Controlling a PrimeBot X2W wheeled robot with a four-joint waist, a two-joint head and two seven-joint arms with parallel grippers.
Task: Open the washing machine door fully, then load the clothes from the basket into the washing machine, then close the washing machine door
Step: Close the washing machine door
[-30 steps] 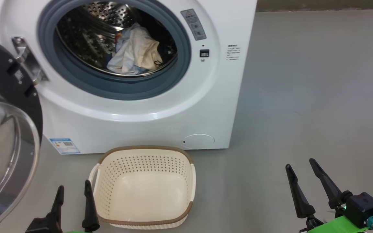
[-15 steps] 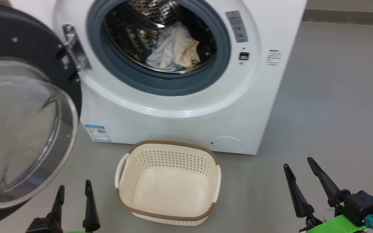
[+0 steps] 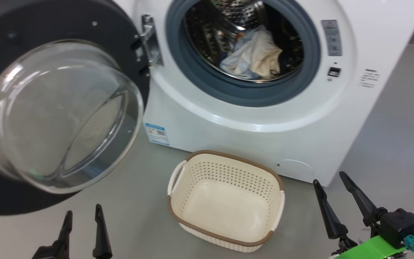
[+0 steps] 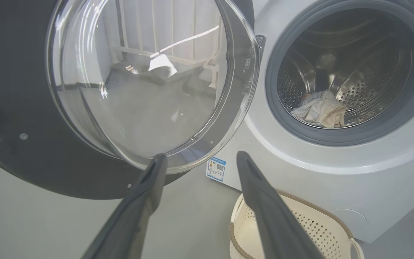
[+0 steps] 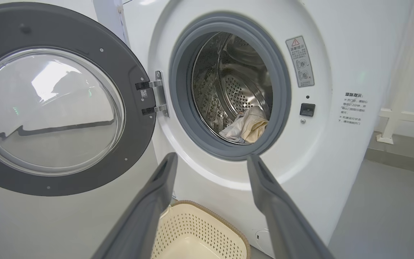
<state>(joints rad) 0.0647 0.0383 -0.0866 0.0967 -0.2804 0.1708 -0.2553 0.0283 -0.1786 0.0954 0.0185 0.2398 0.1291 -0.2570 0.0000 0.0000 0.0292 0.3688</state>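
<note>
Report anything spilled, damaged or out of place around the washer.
Nothing stands out. The clothes lie wholly inside the washer. The basket stands upright and empty on the floor before it. The door is swung wide open, its glass uncracked.

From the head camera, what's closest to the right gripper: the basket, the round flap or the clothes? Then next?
1. round flap, low on the machine.
2. basket, on the floor, left of the right gripper.
3. clothes, inside the drum.
</note>
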